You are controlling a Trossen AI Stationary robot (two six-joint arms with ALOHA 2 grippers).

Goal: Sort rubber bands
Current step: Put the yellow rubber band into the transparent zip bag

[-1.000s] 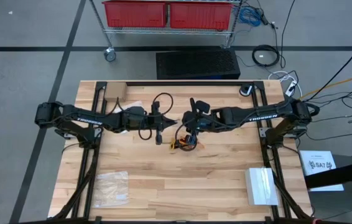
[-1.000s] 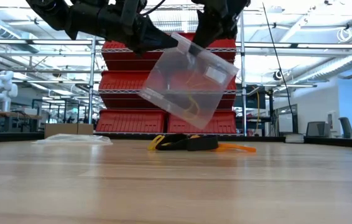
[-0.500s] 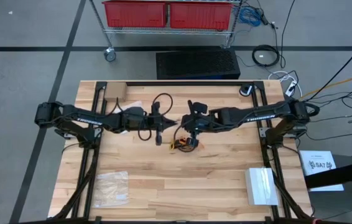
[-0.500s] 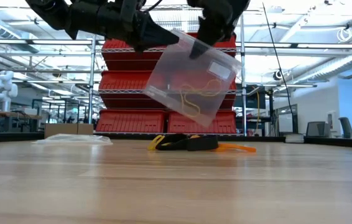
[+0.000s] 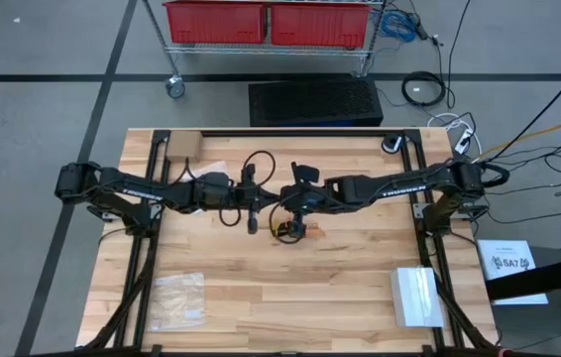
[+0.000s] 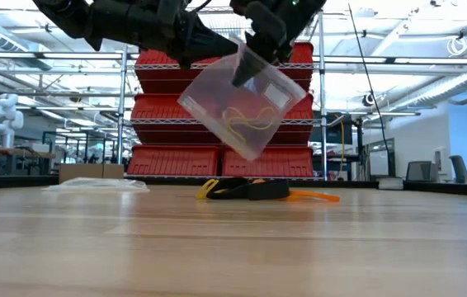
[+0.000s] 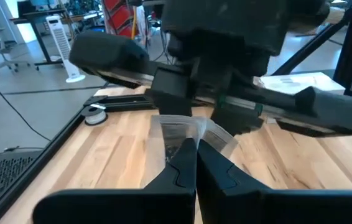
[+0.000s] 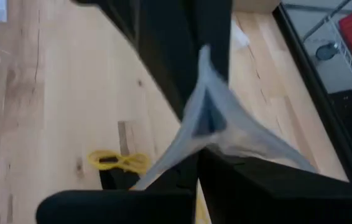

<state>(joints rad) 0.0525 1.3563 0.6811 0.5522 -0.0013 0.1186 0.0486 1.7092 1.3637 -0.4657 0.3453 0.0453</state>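
A clear plastic bag (image 6: 242, 107) hangs in the air over the table's middle, with yellow rubber bands (image 6: 247, 120) lying inside it. Below it, a small pile of yellow, orange and black rubber bands (image 6: 250, 190) rests on the wood (image 5: 288, 231). My left gripper (image 5: 271, 195) and my right gripper (image 5: 286, 202) meet tip to tip above the pile, both shut, the left on the bag's upper edge and the right inside the bag. In the right wrist view, a loose yellow band (image 8: 117, 160) lies on the table. My left gripper pinches the bag's upper edge (image 7: 182, 138) between its two shut fingers, coming nearly level from the table's left. The bag hangs below, clear of the table. My right gripper reaches into the bag with its shut fingers below the upper edge (image 8: 204, 118), slanting down from the table's right. The plastic bunches into a fold at its fingers, and the bag hangs tilted.
A flat clear bag (image 5: 178, 300) lies near the front left, and another clear bag (image 5: 211, 169) lies under the left arm. A white box (image 5: 417, 296) sits at the front right and a small cardboard piece (image 5: 183, 146) at the far left corner.
My right gripper has moved down and toward the table's left edge, rolled a little, and shut with its fingertips inside the bag. The bag has swung left and tipped further. The yellow bands inside sit a little higher than before. My left gripper has kept its hold.
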